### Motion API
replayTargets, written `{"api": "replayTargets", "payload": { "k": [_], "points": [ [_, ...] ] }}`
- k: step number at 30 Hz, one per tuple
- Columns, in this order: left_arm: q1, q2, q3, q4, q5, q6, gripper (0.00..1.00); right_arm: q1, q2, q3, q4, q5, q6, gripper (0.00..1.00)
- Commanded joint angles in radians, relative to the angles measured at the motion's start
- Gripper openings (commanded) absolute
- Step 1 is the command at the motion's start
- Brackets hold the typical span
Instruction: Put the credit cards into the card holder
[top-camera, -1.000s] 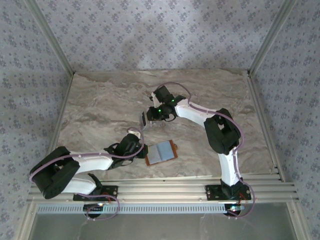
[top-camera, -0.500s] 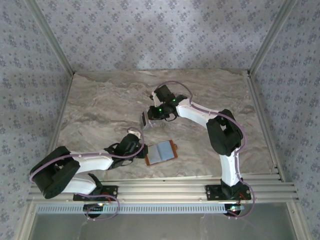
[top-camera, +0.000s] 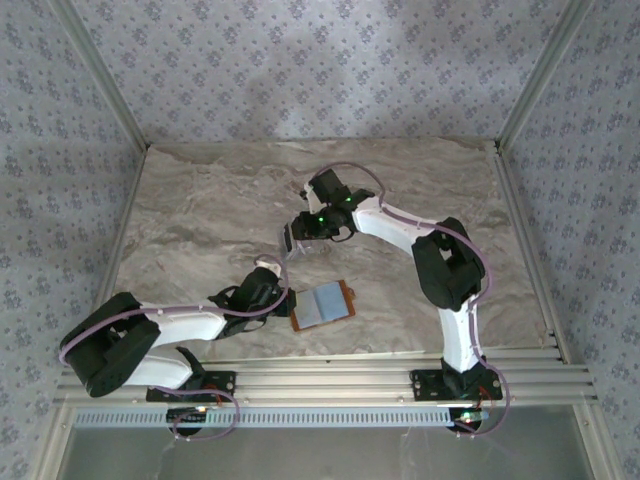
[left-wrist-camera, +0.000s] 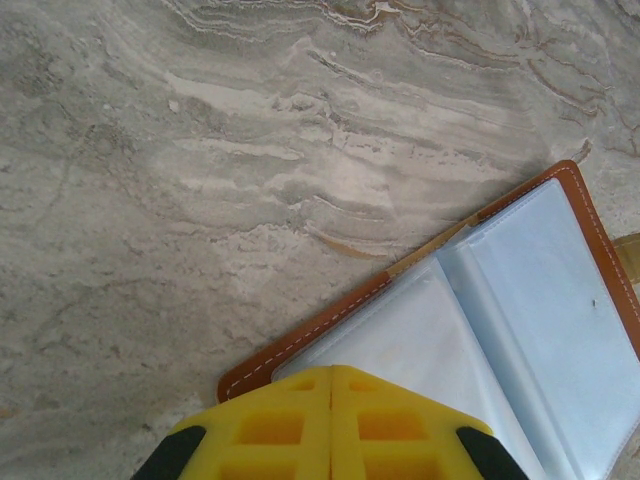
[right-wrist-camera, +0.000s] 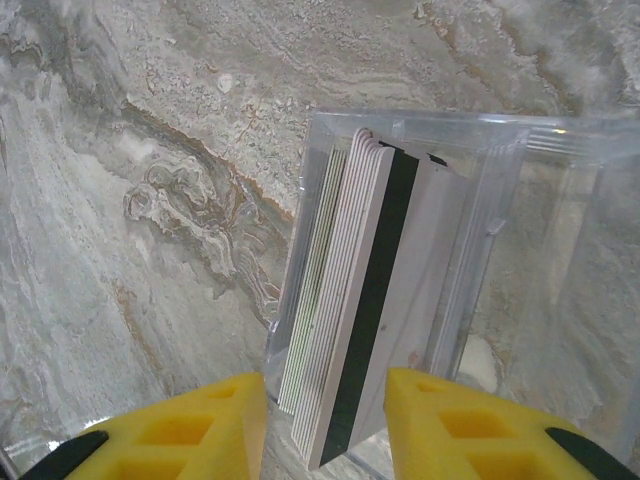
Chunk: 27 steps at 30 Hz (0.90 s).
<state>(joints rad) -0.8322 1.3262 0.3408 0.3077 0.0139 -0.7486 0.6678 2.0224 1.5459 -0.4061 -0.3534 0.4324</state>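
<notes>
Arms barely shifted over last second. Right gripper (right-wrist-camera: 325, 405) spread astride credit cards (right-wrist-camera: 345, 300) standing in clear box (right-wrist-camera: 545, 200), mid-frame; none lifted yet. Left gripper (left-wrist-camera: 332, 425) pressed together at edge of open card holder (left-wrist-camera: 540, 300), lower centre of surface (left-wrist-camera: 200, 200).

The bench (top-camera: 200, 200) has a marbled, stone-look top: grey and beige veins in swirls, with rusty streaks that show up close in the wrist views. Behind the bench rises a back wall (top-camera: 320, 70) of pale blue-grey with a small repeating floral motif. Matching panels, a left wall (top-camera: 50, 200) and a right wall (top-camera: 590, 200), close in the bench on either side. Silvery metal posts (top-camera: 538, 75) climb from the bench's far corners. Along its near edge lie ribbed aluminium rails (top-camera: 330, 372) and, just beyond them, a perforated strip (top-camera: 330, 416). Light falls soft and even across the bench.
</notes>
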Motion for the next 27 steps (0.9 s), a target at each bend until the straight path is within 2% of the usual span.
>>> {"api": "replayTargets", "payload": {
  "k": [1, 9, 19, 27],
  "points": [
    [-0.004, 0.003, -0.007, -0.022, -0.008, 0.017, 0.06, -0.005, 0.033, 0.038, -0.028, -0.034, 0.000, 0.40],
    [-0.004, 0.004, -0.006, -0.020, -0.010, 0.018, 0.06, -0.004, 0.058, 0.052, -0.016, -0.099, 0.005, 0.39],
    [-0.004, 0.008, -0.004, -0.020, -0.009, 0.019, 0.06, -0.012, 0.024, 0.018, 0.039, -0.160, 0.014, 0.28],
    [-0.004, 0.007, -0.002, -0.022, -0.009, 0.020, 0.06, -0.015, 0.026, 0.016, 0.043, -0.158, 0.017, 0.18]
  ]
}}
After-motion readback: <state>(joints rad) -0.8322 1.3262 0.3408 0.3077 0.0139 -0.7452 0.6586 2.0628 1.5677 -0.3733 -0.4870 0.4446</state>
